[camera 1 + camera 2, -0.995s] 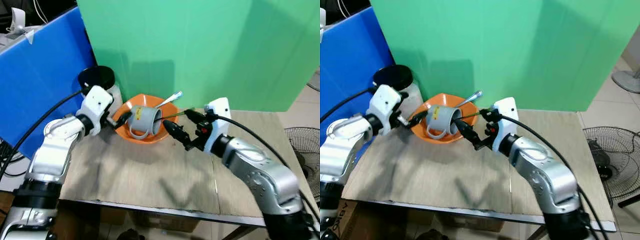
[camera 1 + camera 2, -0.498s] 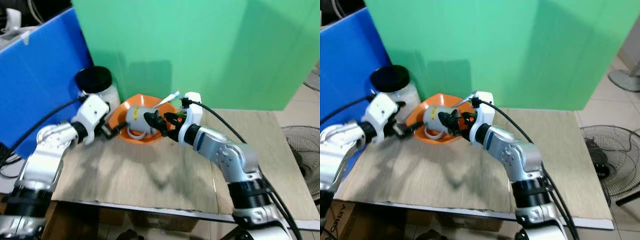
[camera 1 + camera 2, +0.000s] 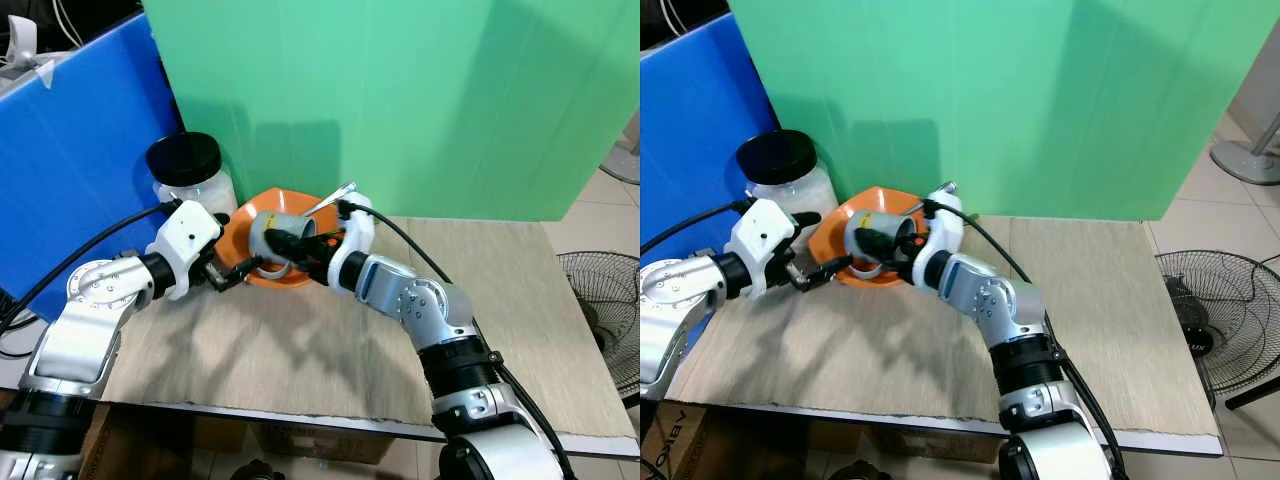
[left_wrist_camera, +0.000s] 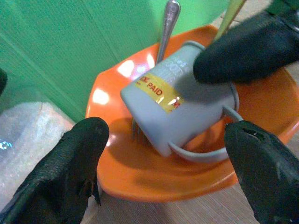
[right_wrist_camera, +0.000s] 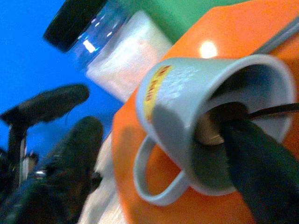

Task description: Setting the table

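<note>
An orange bowl [image 3: 243, 237] stands at the table's back left. In it a grey mug [image 3: 270, 228] lies on its side, mouth to the right, with a metal spoon [image 3: 336, 196] leaning behind it. My right gripper [image 3: 289, 247] is at the mug, open. In the right wrist view one of its fingers [image 5: 254, 163] is inside the mug [image 5: 187, 100] and the other sits outside, near the handle. My left gripper [image 3: 236, 274] is open at the bowl's near rim. In the left wrist view its two fingertips flank the bowl [image 4: 154, 184] and the mug [image 4: 180, 95].
A clear jar [image 3: 192, 178] with a black lid stands just left of the bowl. A blue panel [image 3: 70, 150] and a green screen [image 3: 420, 100] close off the back. The wooden table [image 3: 300, 350] stretches forward and right. A floor fan [image 3: 602, 310] is beyond its right edge.
My right gripper has moved left from the table beside the bowl to the mug, and one finger has gone into its mouth. The left gripper stays by the bowl's rim. The camera shifted.
</note>
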Available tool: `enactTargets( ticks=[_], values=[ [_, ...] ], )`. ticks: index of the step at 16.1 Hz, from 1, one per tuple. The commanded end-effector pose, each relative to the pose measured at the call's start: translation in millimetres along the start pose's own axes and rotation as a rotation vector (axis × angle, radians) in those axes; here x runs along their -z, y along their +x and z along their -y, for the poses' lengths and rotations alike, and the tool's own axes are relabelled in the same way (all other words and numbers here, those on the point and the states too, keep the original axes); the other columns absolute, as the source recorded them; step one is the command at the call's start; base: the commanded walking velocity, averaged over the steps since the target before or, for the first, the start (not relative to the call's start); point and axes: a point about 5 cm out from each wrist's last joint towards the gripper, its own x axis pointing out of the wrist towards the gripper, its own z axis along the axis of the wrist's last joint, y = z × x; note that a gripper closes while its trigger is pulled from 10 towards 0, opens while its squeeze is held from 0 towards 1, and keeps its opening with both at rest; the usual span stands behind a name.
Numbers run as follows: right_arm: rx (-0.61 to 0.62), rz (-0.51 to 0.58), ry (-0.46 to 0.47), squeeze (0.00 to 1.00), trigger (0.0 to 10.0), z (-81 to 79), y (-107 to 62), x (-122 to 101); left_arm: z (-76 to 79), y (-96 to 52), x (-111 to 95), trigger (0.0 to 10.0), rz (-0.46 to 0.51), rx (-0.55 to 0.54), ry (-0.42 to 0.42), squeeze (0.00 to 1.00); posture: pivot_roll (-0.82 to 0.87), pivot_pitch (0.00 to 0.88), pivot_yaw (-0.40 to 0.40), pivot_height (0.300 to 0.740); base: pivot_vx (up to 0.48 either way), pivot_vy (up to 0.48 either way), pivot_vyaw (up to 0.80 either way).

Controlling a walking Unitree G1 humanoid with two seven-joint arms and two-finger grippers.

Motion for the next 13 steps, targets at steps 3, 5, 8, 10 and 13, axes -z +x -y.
enactTargets(
  ticks=[3, 5, 8, 10, 13],
  values=[
    [-0.056, 0.037, 0.093, 0.00, 0.0, -6.4, 9.9, 0, 2.9, -3.4, -5, 10.0, 0.009, 0.019, 0.008, 0.00, 0.12, 0.000, 0.013, 0.740, 0.000, 0.000, 0.00],
    [-0.071, 0.035, 0.123, 0.00, 0.0, -5.4, 12.5, 2, 6.8, -7.0, -5, 10.0, 0.012, 0.048, 0.002, 0.00, 0.13, 0.000, 0.013, 0.740, 0.000, 0.000, 0.00],
    [-0.091, 0.008, 0.115, 0.00, 0.0, -7.0, 17.6, 7, 10.9, -11.3, -4, 10.0, 0.005, 0.069, -0.003, 0.00, 0.13, 0.000, 0.010, 0.740, 0.000, 0.000, 0.00],
    [-0.103, -0.016, 0.109, 0.00, 0.0, -8.4, 22.7, 13, 12.2, -12.8, -3, 10.0, -0.002, 0.072, -0.006, 0.00, 0.14, 0.000, 0.006, 0.740, 0.000, 0.000, 0.00],
    [-0.125, -0.026, 0.114, 0.00, 0.0, -12.4, 26.0, 17, 12.5, -14.3, -4, 10.0, -0.003, 0.064, -0.009, 0.00, 0.15, 0.000, 0.000, 0.740, 0.000, 0.000, 0.00]
  ],
)
